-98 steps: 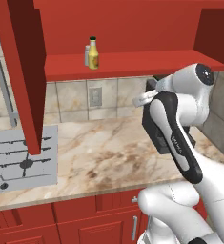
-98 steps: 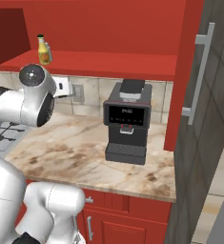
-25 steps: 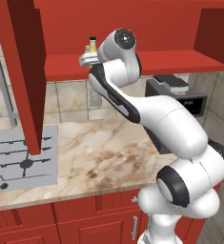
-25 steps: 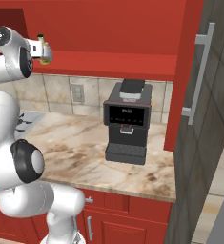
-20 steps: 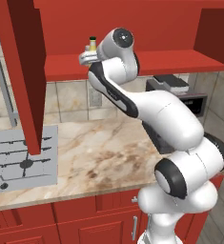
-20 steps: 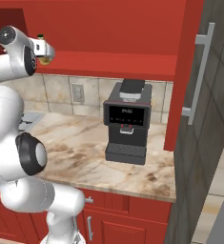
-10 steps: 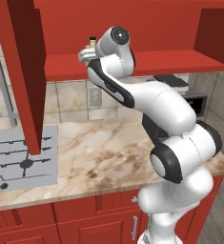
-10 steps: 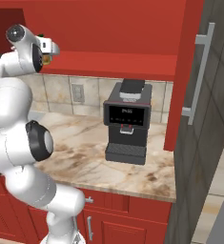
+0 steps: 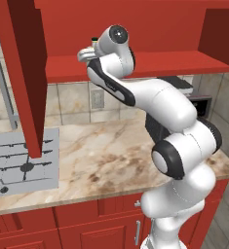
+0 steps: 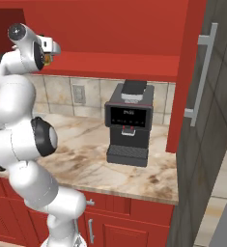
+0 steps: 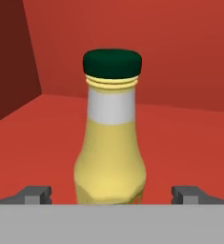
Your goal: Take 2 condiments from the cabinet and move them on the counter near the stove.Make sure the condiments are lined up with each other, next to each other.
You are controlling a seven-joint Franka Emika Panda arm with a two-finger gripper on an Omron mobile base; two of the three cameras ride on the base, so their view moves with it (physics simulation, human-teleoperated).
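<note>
The yellow bottle (image 11: pixel 110 157) stands upright on the red shelf (image 11: pixel 180 138) inside the cabinet (image 9: pixel 135 29), long axis vertical, dark green cap (image 11: pixel 112 63) pointing up. It has a white band round the neck and a swelling yellow body. The gripper (image 11: pixel 111 194) is spread wide, one fingertip (image 11: pixel 37 194) at each side of the bottle, not touching it.

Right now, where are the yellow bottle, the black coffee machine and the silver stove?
Small yellow bottle with dark green cap (image 11: pixel 110 157): hand view, on its yellow belly.
Boxy black coffee machine (image 10: pixel 128 126): right base view, on its front.
Flat silver-grey gas stove (image 9: pixel 18 163): left base view, on its top plate.
</note>
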